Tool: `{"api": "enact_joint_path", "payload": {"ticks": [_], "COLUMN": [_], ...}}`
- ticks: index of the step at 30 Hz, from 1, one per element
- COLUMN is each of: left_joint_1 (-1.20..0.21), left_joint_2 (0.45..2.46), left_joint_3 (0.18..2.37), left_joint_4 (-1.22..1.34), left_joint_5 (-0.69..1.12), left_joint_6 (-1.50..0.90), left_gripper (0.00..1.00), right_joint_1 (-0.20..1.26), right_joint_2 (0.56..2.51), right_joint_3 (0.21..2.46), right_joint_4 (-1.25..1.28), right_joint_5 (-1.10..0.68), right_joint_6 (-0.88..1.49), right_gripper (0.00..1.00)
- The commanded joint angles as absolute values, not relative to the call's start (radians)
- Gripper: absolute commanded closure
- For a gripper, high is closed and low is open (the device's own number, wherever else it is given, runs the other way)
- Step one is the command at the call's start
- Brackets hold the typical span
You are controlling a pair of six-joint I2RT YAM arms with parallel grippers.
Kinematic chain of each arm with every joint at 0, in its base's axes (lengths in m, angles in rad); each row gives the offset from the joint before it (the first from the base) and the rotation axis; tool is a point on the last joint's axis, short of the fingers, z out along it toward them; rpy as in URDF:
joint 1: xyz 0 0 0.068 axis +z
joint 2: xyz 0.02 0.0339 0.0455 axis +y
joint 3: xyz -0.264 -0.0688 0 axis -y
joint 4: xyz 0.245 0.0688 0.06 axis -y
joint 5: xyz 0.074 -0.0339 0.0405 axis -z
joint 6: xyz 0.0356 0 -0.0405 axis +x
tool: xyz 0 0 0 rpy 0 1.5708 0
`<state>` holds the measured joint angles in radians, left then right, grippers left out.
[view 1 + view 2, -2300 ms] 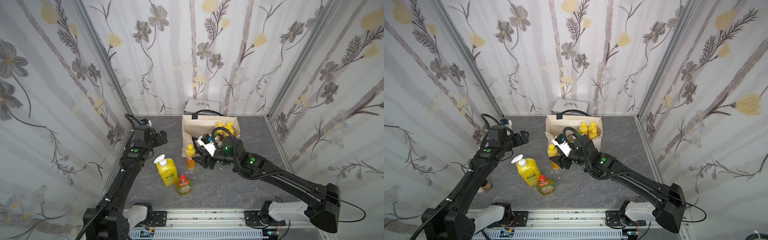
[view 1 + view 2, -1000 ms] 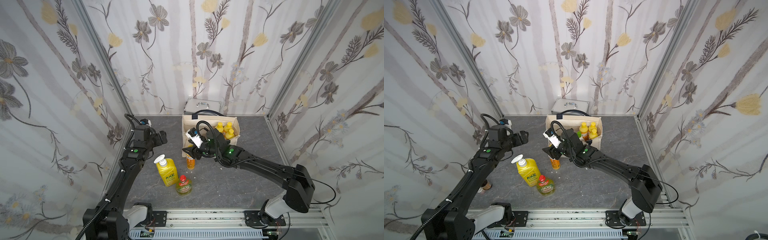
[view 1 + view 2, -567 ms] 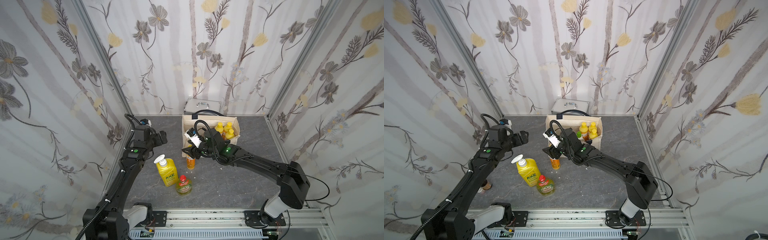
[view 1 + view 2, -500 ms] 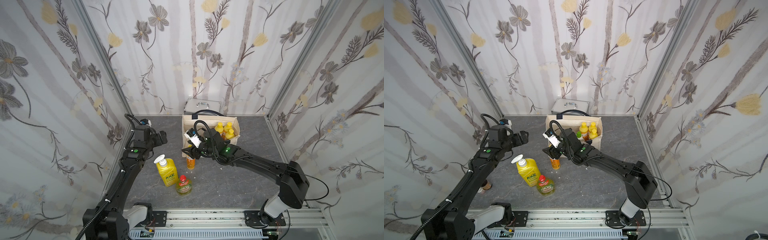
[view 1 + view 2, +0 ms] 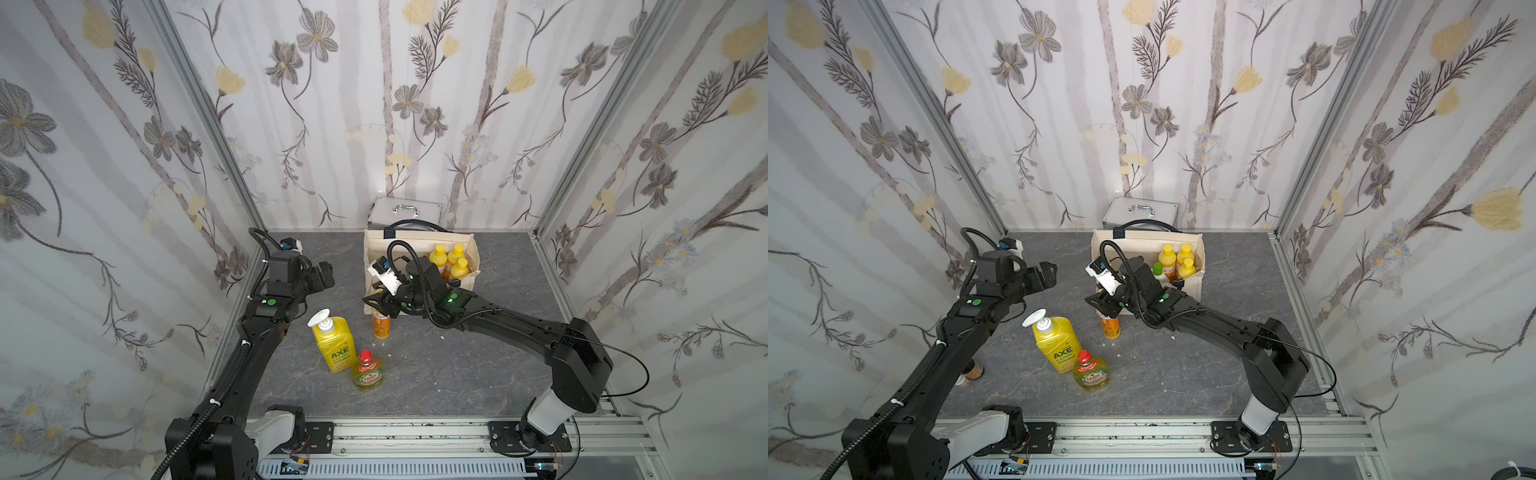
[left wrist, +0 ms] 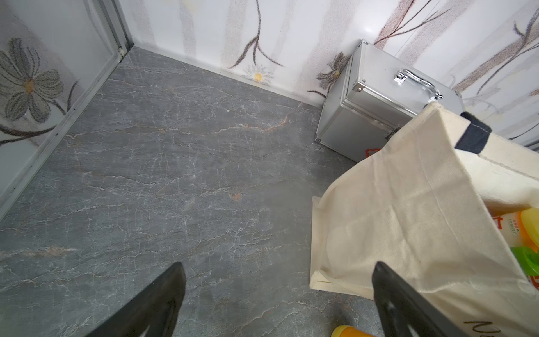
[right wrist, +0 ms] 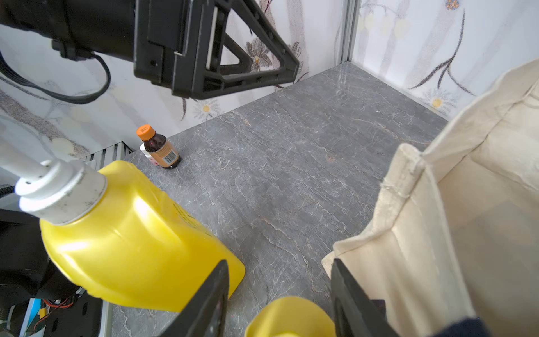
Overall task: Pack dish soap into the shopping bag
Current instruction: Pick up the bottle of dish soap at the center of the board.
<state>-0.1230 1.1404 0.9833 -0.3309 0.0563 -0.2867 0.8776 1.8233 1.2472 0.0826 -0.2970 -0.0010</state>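
Right claw [image 7: 279, 262]: standing part-open, straddling the yellow cap [image 7: 291, 318] of the slim orange plastic bottle [image 5: 381, 326], not yet gripping it.
Bottle: standing upright just beside the boxy cream canvas tote [image 5: 419, 243].
Left claw [image 6: 278, 264]: hanging wide open, empty.

I see a grey, marble-veined tabletop [image 5: 436, 374] closed in by papered walls. At its far edge a silver case [image 5: 405, 212] sits against the back wall, and the shopping bag [image 5: 415, 241] stands open just in front of it. A slim orange bottle [image 5: 381, 326] stands upright just before the bag's front. Nearer me and to the left the yellow AXE pump bottle [image 5: 334, 347] stands, with the red-capped Fairy bottle [image 5: 368, 376] just beside it. By the left wall I make out a small brown bottle [image 7: 161, 148] with an orange cap. A few white crumbs [image 5: 389, 355] lie near the orange bottle
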Motion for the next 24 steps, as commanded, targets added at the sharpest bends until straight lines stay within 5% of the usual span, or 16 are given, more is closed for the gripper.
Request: {"api": "enact_joint_path", "payload": {"ticks": [1, 10, 24], "left_joint_1": [-0.122, -0.123, -0.123], "left_joint_2": [1.143, 1.139, 1.135], "left_joint_3": [0.983, 0.984, 0.985], "left_joint_4": [-0.327, -0.325, -0.325], "left_joint_5": [0.048, 0.048, 0.048], "left_joint_6": [-0.279, -0.279, -0.281], "left_gripper": [0.00, 0.00, 0.00], "right_joint_1": [0.879, 0.881, 0.886], "right_joint_2": [1.833, 1.837, 1.826], "right_joint_3": [1.247, 1.249, 1.276], "right_joint_4": [0.132, 0.104, 0.067], "right_joint_5": [-0.314, -0.300, -0.233], "right_joint_6": [0.004, 0.002, -0.017], "right_gripper": [0.53, 0.64, 0.98]}}
